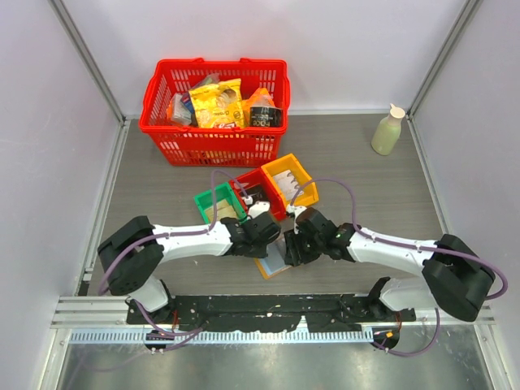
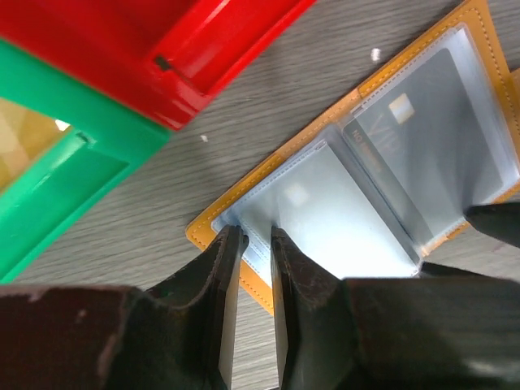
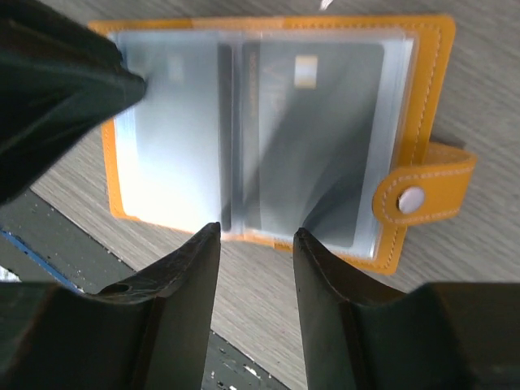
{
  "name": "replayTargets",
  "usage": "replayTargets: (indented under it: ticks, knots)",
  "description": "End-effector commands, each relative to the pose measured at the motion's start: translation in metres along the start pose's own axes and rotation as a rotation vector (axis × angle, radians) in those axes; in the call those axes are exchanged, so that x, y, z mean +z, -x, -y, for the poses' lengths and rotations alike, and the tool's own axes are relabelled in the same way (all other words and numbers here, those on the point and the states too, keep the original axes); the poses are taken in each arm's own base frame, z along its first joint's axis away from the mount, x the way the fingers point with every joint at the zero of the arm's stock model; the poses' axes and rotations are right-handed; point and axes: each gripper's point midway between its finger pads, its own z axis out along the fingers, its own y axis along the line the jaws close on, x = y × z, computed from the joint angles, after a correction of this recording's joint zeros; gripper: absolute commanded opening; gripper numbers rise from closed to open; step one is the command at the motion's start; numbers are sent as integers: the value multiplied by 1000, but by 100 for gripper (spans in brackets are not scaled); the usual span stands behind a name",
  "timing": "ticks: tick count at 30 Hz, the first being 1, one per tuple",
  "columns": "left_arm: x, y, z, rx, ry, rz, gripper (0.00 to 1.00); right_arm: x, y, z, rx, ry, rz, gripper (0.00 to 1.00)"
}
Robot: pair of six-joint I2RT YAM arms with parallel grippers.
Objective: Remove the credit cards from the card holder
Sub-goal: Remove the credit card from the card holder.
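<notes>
The tan-orange card holder (image 1: pixel 273 263) lies open on the table between my two grippers. It also shows in the left wrist view (image 2: pixel 244 183) and the right wrist view (image 3: pixel 431 73). A greyish credit card with a small chip (image 3: pixel 313 138) sits inside a clear sleeve, and shows in the left wrist view too (image 2: pixel 439 138). The other sleeve glares white. My left gripper (image 2: pixel 253 236) is narrowly open, its tips at the holder's corner sleeve, with nothing between them. My right gripper (image 3: pixel 256 231) is open and empty at the holder's near edge. The snap tab (image 3: pixel 422 195) sticks out on the right.
Green (image 1: pixel 218 203), red (image 1: pixel 258 193) and yellow-orange (image 1: pixel 290 179) small bins stand just behind the holder. A red basket (image 1: pixel 162 130) of packets is at the back, a pale bottle (image 1: pixel 387 130) at the back right. The black rail (image 1: pixel 244 309) runs along the near edge.
</notes>
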Motion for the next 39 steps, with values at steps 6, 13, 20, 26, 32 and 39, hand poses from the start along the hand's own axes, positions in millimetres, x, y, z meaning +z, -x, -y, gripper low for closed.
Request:
replayTargets:
  ticks: [6,13,20,26,32,39]
  knots:
    - [-15,-2,-43,60,141,30,31,-27,36,17,19,-175,168,46]
    - [-44,22,-9,-50,-75,139,50,-23,48,-2,-3,-83,194,50]
    - [-39,25,9,-53,-129,129,57,-8,55,12,-10,-166,200,60]
    - [-15,9,1,-11,-57,55,54,3,44,13,-13,-152,160,62]
    - [-7,-3,-7,16,-10,6,46,9,34,8,-10,-109,118,58]
    - [-5,-8,-8,25,-7,-9,42,0,34,-8,-6,-30,109,46]
